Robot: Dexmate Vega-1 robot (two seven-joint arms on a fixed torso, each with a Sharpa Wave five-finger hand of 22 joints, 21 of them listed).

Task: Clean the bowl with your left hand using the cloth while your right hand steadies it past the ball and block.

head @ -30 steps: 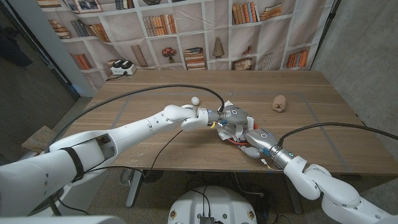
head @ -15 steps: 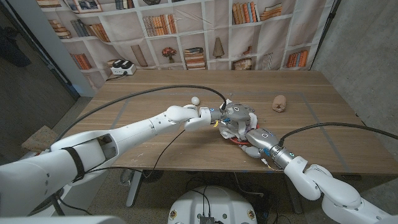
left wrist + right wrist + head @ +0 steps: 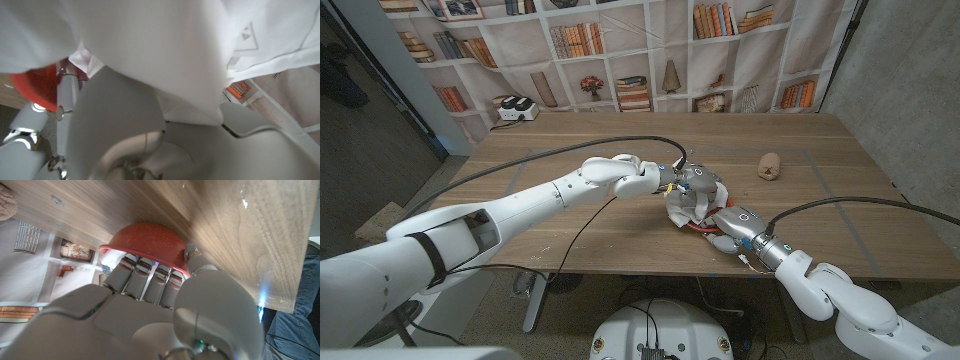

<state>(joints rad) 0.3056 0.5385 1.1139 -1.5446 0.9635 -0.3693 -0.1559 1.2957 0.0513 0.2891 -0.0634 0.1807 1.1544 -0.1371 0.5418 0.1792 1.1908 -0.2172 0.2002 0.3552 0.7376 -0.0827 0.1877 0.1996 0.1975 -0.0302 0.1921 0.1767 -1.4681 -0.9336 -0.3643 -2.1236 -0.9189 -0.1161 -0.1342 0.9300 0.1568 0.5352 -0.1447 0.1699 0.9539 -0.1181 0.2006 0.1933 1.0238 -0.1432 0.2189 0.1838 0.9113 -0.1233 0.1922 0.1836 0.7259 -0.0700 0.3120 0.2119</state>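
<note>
Two hands meet over one small bowl near the table's (image 3: 570, 215) middle, slightly toward the robot's side. The red bowl (image 3: 145, 242) sits on the wood with the right hand (image 3: 728, 222) coming in from about five o'clock; in the right wrist view its fingers (image 3: 150, 277) curl over the rim and clamp it. The left hand (image 3: 685, 188) arrives from nine o'clock and is closed on the white cloth (image 3: 688, 206), which drapes over the bowl and hides most of it — the left wrist view shows folds of fabric with a sliver of red beside them.

A brown lump (image 3: 770, 166), possibly the block, lies well apart at roughly two o'clock from the bowl. I cannot make out a ball.

The risks, as I judge them: the bowl is light and held by one edge, so a hard wipe could tip or skid it out of the grip. Loose cloth could also bunch under the right fingers — then the wipe drags on them instead of cleaning.
</note>
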